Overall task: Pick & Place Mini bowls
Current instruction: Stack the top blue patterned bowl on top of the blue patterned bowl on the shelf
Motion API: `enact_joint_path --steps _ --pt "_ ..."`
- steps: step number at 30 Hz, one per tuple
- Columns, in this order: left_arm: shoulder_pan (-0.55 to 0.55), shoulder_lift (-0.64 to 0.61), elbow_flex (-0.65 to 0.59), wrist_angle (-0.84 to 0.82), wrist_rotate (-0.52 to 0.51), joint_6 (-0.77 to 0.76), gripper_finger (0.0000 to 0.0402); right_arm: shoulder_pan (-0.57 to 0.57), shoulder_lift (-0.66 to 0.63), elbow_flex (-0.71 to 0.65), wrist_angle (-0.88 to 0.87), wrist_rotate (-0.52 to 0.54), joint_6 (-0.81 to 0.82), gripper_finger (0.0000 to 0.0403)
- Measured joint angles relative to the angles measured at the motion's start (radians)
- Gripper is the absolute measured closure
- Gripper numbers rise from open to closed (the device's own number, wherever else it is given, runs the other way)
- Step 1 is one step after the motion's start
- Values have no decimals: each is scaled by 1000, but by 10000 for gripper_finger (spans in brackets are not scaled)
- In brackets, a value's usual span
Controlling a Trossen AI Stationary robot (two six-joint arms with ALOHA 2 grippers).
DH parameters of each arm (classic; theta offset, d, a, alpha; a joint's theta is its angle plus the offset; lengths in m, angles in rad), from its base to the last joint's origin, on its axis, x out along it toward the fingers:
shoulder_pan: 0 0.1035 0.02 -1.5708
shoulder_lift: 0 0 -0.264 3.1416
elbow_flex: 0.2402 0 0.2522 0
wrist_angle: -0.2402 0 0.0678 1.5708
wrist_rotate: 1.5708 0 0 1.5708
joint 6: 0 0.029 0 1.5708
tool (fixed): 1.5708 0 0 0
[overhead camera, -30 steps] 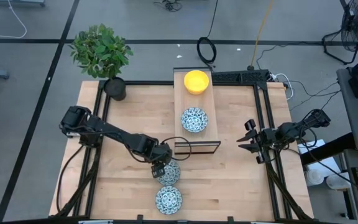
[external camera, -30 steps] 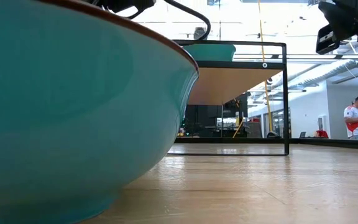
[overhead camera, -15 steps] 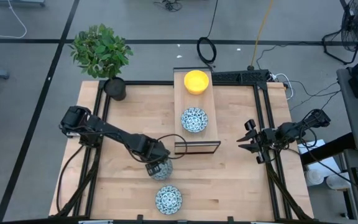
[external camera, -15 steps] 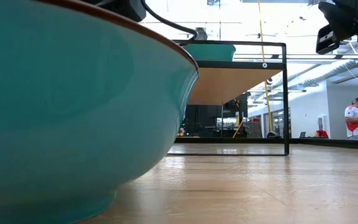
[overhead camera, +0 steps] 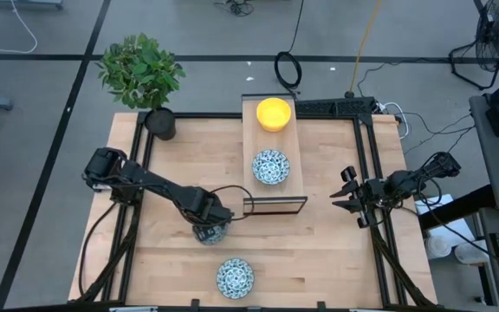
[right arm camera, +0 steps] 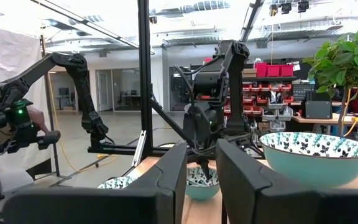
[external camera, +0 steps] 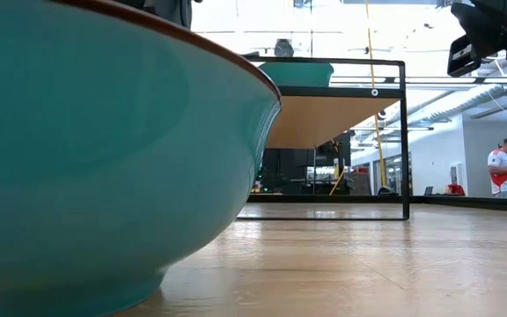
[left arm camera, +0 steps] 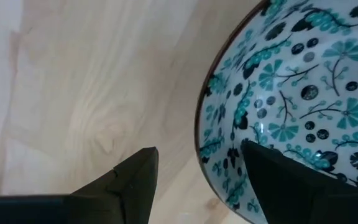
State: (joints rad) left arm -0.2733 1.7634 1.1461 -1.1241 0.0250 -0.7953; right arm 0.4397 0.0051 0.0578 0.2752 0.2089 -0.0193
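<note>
A blue-floral mini bowl (left arm camera: 303,81) rests by its foot on the wooden table, mostly hidden in the high view by my left gripper (overhead camera: 210,232). That gripper points straight down and is open, one finger inside the bowl and the other outside over bare wood. A second floral bowl (overhead camera: 234,276) sits near the front edge. On the raised shelf (overhead camera: 256,139) sit a yellow bowl (overhead camera: 274,113) and a floral bowl (overhead camera: 270,166). My right gripper (overhead camera: 343,198) waits at the table's right edge, open and holding nothing. My left gripper (left arm camera: 199,149) straddles the bowl's rim (left arm camera: 202,134) from above. One finger (left arm camera: 278,177) hangs over the patterned inside and the other (left arm camera: 135,180) stands outside. A gap shows between the rim and each finger. Whether the inner fingertip touches the wall I cannot tell.
A potted plant (overhead camera: 141,74) stands at the table's far left corner. The shelf's black frame (overhead camera: 275,206) rises just right of my left gripper. Open wood lies left of the bowls. In the low view a person (external camera: 504,167) stands in the room behind.
My left gripper has tipped from a slant to pointing straight down, rolling a little. Its fingers have swung toward the table's left edge. The floral bowl under it has slid left along the table with them. The fingers' gap has stayed the same.
</note>
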Motion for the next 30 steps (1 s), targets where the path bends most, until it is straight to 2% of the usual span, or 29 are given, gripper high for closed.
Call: enact_joint_path --steps 5,14,17,19,25,30 --pt "-8 -29 -1 0 -76 33 160 0 0 0 -2 0 6 328" --pt "-55 -214 -1 9 -224 48 160 0 0 0 -13 0 26 328" --pt "-79 -270 -2 65 -300 110 160 0 0 0 -20 0 23 328" --pt "-90 -305 -17 133 -315 150 160 0 0 0 -18 0 18 328" --pt "-104 -429 -151 336 -314 207 160 0 0 0 -19 0 27 328" --pt "-105 -544 -274 387 -315 147 160 0 0 0 -18 0 30 328"
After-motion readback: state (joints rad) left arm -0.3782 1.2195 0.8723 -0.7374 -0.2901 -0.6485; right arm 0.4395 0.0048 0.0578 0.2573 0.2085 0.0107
